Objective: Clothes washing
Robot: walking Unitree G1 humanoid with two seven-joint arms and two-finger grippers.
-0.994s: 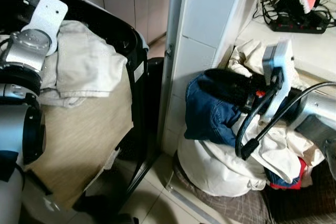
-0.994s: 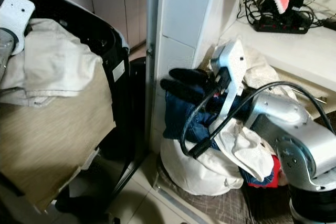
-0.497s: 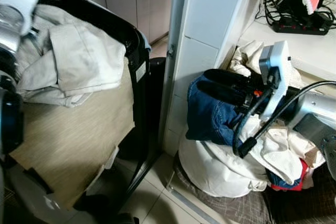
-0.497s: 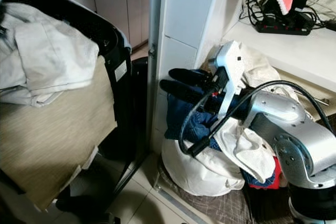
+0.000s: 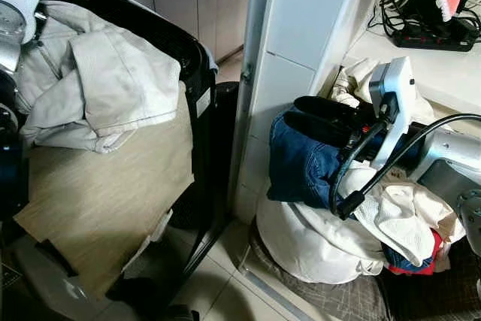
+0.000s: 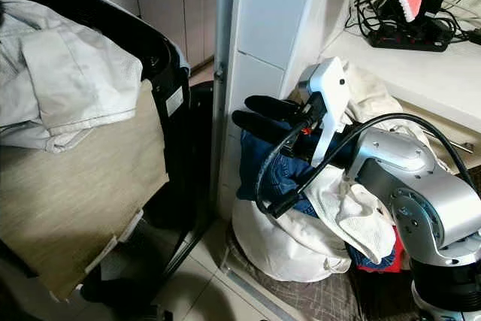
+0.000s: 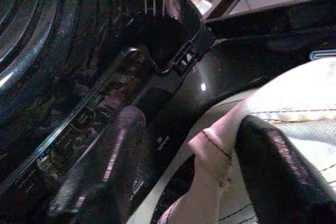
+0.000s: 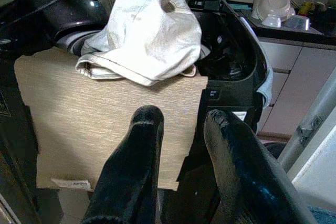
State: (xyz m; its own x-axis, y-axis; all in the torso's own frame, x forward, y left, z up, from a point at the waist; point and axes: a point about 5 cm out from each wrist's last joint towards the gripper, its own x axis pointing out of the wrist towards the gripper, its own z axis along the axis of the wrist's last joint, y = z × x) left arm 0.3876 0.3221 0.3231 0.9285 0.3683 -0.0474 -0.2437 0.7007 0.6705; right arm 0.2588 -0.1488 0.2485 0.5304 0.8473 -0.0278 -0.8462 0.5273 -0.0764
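Left gripper (image 7: 210, 182) grasps the cream jacket (image 5: 98, 80) over the black washer (image 5: 197, 58) at left; right gripper (image 6: 259, 112), fingers released, hovers above the jeans (image 5: 301, 163) on the laundry pile (image 5: 323, 238).

My right gripper (image 6: 254, 110) hovers with fingers parted, just above the blue jeans (image 6: 264, 171) on the laundry pile (image 6: 289, 242); the pale garment (image 6: 64, 84) lies well off beyond its fingertips.
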